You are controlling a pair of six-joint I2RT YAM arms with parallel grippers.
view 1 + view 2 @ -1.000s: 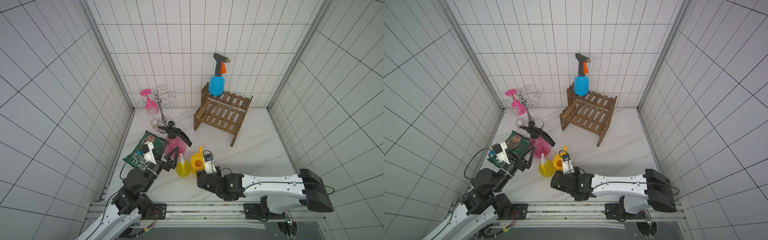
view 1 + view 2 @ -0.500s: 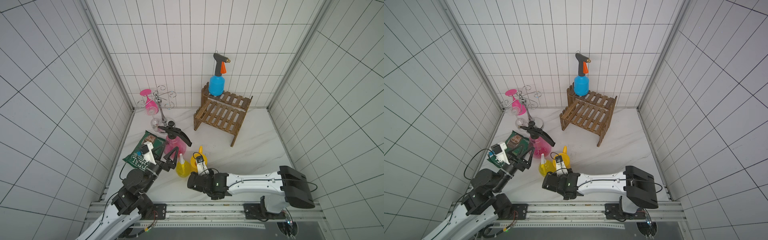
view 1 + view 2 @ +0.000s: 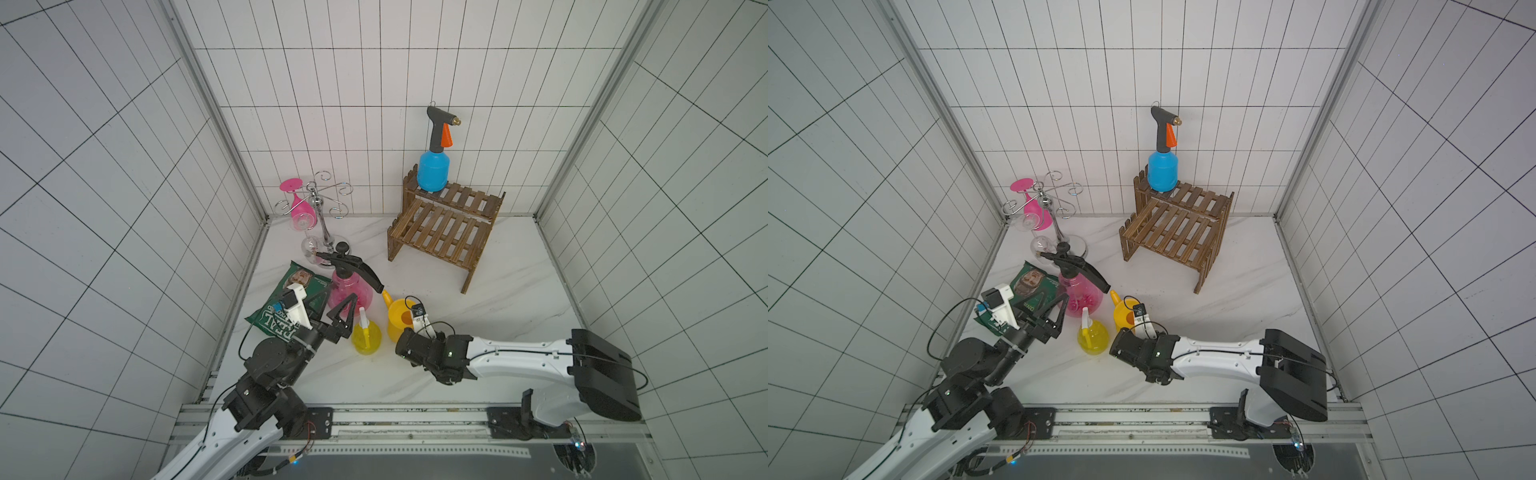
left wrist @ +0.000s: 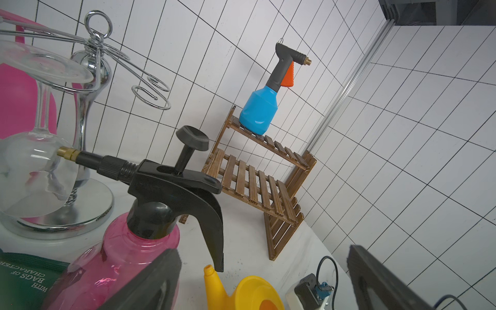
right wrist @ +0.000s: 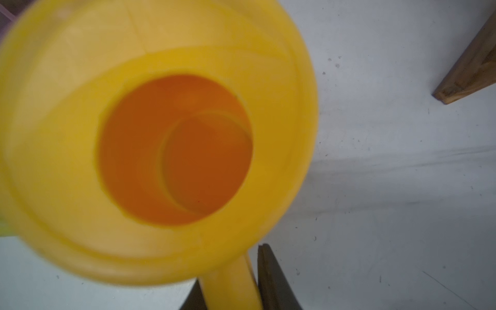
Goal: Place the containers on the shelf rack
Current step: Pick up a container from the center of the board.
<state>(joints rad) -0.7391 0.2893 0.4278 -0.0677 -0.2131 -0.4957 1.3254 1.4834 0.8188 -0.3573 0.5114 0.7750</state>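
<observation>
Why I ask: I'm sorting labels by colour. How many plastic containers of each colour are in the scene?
Blue: 1, the trigger sprayer on the shelf rack.
Yellow: 2, the watering can and the small spray bottle.
Pink: 1, the pump sprayer.
Total: 4.

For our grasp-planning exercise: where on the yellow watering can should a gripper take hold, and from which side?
Take the watering can by its handle, a narrow strap that is easy to pinch; the round body looks too wide. Come from the robot's side, opposite the spout, where the handle sticks out.
</observation>
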